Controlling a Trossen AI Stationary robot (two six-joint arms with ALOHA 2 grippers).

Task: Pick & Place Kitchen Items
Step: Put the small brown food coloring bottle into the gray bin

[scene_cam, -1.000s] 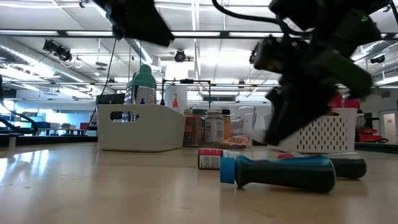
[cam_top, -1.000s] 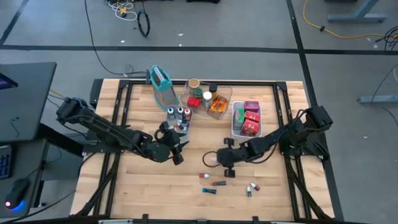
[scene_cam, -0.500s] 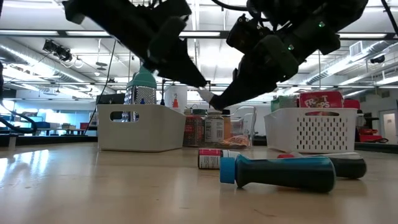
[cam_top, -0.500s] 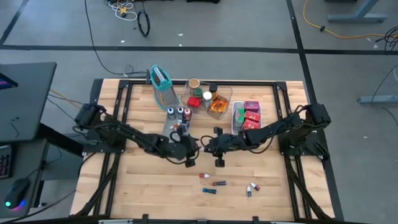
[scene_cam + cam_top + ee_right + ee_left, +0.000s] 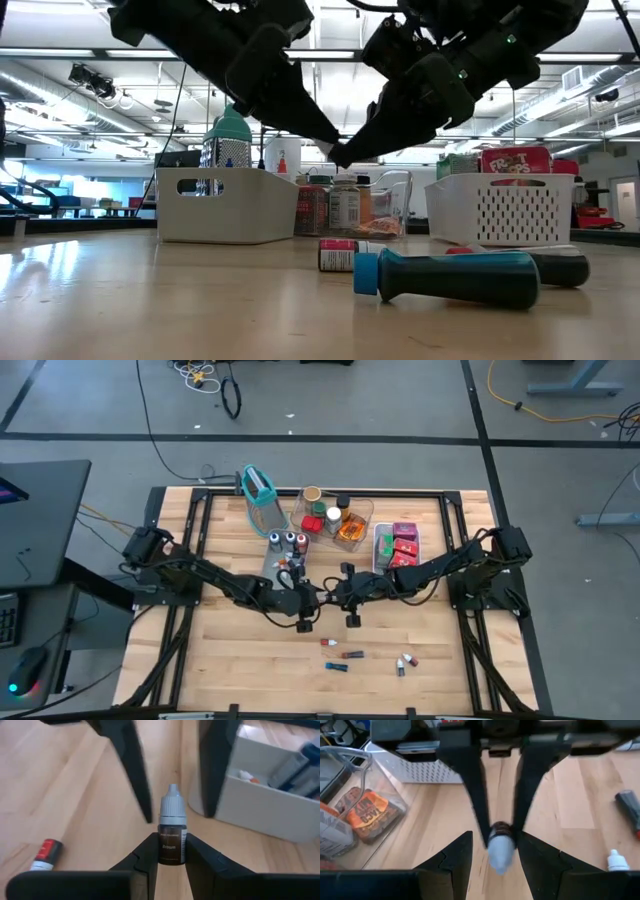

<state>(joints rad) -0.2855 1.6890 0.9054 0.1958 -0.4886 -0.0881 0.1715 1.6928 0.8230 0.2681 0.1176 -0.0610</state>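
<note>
My right gripper (image 5: 333, 600) is shut on a small brown dropper vial (image 5: 171, 832) with a pale cap, above the middle of the table. My left gripper (image 5: 311, 604) faces it from the table's left side and is open. Its two fingers (image 5: 135, 775) stand on either side of the vial's cap (image 5: 171, 802) without touching it. In the low view the two grippers meet tip to tip (image 5: 335, 150) well above the table. Several more vials lie loose on the wood near the front, among them a red-labelled one (image 5: 330, 644) and a blue-capped one (image 5: 450, 277). My right gripper pinches the vial's labelled body (image 5: 171, 851) between its two fingers. The fingers slant down from the table's right side and lie along the vial. The cap end sticks out past the fingertips toward my left gripper. The vial is lifted clear of the table.
At the back stand a grey tray (image 5: 270, 553) with capped vials, a clear tray (image 5: 362, 508) with jars and packets, a white basket (image 5: 380, 568) with red, pink and green packets, and a teal-rimmed holder (image 5: 258, 490). Bare wood lies to the left and right of the loose vials.
My left gripper has come down and gone toward the table's right edge, rolling as it went. My right gripper has gone toward the table's left edge, risen a little and tipped more level. They now face each other at mid-table and have hardly moved in the last half second.
</note>
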